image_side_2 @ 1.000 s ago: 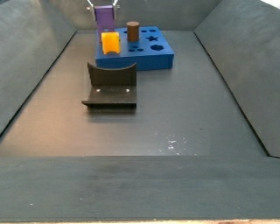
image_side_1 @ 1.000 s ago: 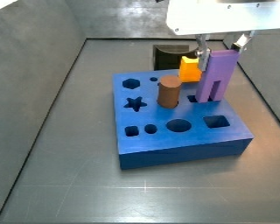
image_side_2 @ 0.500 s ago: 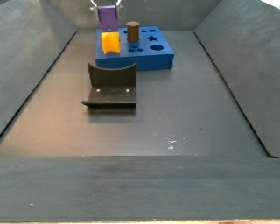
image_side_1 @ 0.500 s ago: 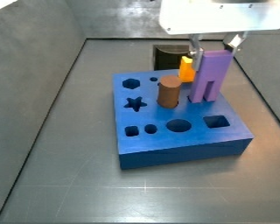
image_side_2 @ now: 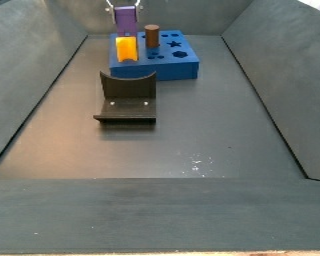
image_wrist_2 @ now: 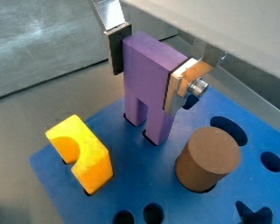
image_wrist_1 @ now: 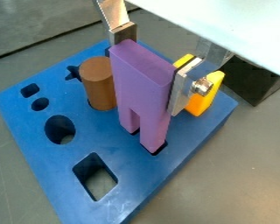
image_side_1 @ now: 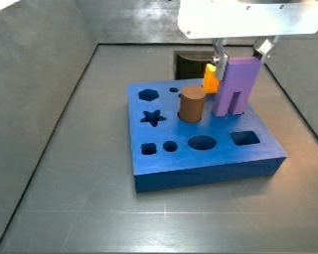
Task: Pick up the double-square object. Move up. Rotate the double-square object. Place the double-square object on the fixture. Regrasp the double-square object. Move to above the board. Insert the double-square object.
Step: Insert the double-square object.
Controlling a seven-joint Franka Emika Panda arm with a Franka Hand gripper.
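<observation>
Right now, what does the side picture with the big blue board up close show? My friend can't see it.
The gripper holds the tall purple double-square object upright between its fingers, the object's lower end at a hole in the blue board. A brown cylinder and a yellow block stand on the board beside it, and the dark fixture sits behind.

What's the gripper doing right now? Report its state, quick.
Gripper: shut on the purple block, held upright over the board, its lower end at a hole.
</observation>
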